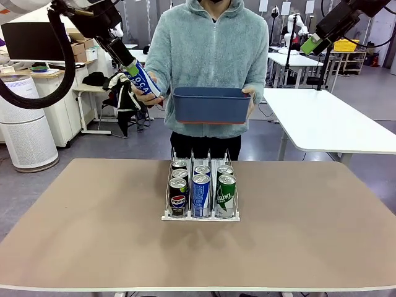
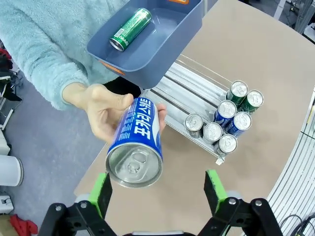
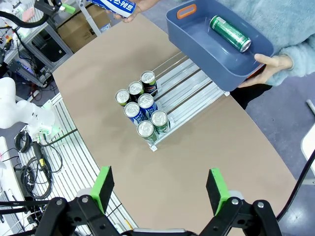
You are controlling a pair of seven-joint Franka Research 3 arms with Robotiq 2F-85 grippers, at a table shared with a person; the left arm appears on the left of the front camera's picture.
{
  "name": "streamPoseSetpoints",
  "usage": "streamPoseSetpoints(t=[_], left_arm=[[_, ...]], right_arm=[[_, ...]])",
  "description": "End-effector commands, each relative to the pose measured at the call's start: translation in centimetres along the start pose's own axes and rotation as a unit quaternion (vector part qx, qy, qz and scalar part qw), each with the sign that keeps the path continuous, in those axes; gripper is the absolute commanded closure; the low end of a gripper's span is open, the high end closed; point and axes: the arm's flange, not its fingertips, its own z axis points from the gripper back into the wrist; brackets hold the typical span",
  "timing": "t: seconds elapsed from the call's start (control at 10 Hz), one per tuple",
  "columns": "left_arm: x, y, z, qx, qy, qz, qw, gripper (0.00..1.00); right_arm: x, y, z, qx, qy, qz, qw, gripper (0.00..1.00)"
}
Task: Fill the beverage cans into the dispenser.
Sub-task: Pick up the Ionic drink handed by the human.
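A person's hand [image 2: 96,110] holds a blue Pocari Sweat can [image 2: 137,142] with its silver top lying between the fingers of my left gripper [image 2: 157,191]. That gripper is open, and its left pad is close to the can; it is high at the left in the front view [image 1: 128,65]. The dispenser [image 1: 201,216] stands mid-table with several cans [image 1: 201,193] at its near end: black Pepsi, blue and green. My right gripper [image 3: 160,182] is open and holds nothing, high above the table's right side [image 1: 309,44].
The person's other hand holds a dark-blue bin [image 1: 211,104] above the table's far edge, with one green can [image 2: 130,28] lying in it. The dispenser's far lane ends [image 3: 189,93] are bare. A white table [image 1: 334,120] stands behind at the right.
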Motion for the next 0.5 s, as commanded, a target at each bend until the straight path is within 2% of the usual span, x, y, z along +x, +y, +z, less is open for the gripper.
streamPoseSetpoints(t=[0.0, 0.2, 0.3, 0.4], left_arm=[[0.22, -0.18, 0.51, -0.003, 0.009, -0.007, 1.0, 0.0], [0.12, -0.05, 0.19, 0.0, 0.001, -0.002, 1.0, 0.0], [0.34, 0.1, 0.35, 0.0, -0.027, -0.008, 1.0, 0.0], [0.31, 0.67, 0.04, 0.009, -0.028, -0.019, 0.999, 0.0]], right_arm=[[-0.13, -0.04, -0.09, 0.002, 0.001, 0.0, 1.0, 0.0], [-0.13, -0.04, -0.09, 0.002, 0.001, 0.0, 1.0, 0.0], [-0.13, -0.04, -0.09, 0.002, 0.001, 0.0, 1.0, 0.0], [-0.13, -0.04, -0.09, 0.002, 0.001, 0.0, 1.0, 0.0]])
